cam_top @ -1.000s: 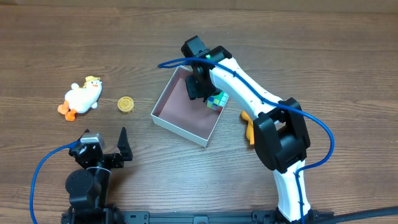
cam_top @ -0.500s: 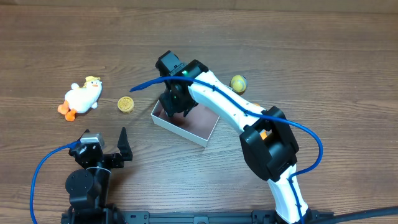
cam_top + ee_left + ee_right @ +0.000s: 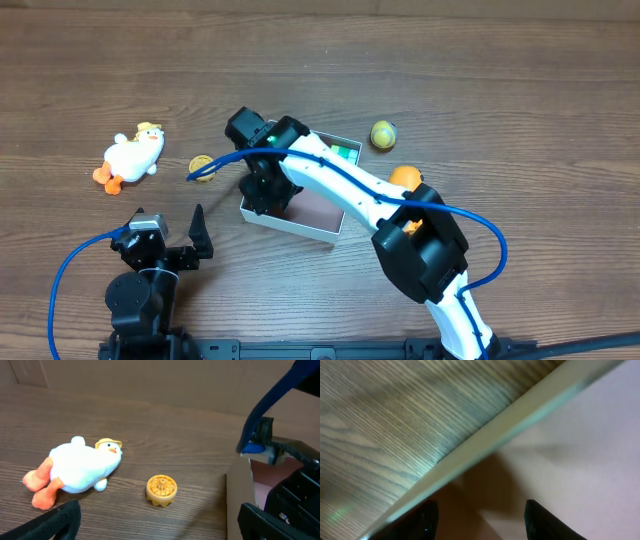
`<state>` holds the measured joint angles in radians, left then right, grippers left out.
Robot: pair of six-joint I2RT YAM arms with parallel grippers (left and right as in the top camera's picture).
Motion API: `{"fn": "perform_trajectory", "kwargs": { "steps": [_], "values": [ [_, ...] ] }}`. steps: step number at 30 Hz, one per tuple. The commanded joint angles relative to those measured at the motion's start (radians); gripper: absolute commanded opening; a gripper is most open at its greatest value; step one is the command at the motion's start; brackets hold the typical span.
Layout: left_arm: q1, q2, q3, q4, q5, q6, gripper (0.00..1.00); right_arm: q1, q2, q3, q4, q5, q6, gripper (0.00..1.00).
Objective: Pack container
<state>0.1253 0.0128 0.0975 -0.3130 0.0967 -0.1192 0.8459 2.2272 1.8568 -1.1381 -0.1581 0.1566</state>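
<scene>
Over the left corner of the container point(image 3: 300, 226) I have the right gripper point(image 3: 482, 520) pointing down. Its wrist view shows the white wall running diagonally, with wood grain on one side, the pinkish floor on the other, and both fingertips over the floor. The jaws stand apart and I see nothing between them.

The container sits about the middle of the table point(image 3: 480, 80). A green-faced block point(image 3: 346, 152) lies in its far corner, partly hidden by the right arm point(image 3: 340, 180). Just outside the far-right side lie a yellowish ball point(image 3: 382, 133) and an orange toy point(image 3: 404, 175), the toy half under the arm.

The left gripper point(image 3: 160, 527) is spread wide and empty near the arms' bases, facing a plush duck point(image 3: 80, 472) and a yellow ridged disc point(image 3: 161, 491) — the disc lies between the duck and the container, touching neither.
</scene>
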Motion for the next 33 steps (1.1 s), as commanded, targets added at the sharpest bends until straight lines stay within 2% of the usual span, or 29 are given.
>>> {"fn": "perform_trajectory", "kwargs": {
  "steps": [1,18,33],
  "values": [
    [0.006,-0.008,-0.003,0.003,0.000,0.023,1.00,0.009,0.008,0.008,-0.011,-0.009,-0.005,0.57],
    [0.006,-0.008,-0.003,0.003,0.000,0.023,1.00,0.057,0.008,0.008,-0.047,-0.028,-0.005,0.58],
    [0.006,-0.008,-0.003,0.003,0.000,0.023,1.00,0.028,0.008,0.008,-0.041,-0.016,-0.053,0.58]
  ]
}}
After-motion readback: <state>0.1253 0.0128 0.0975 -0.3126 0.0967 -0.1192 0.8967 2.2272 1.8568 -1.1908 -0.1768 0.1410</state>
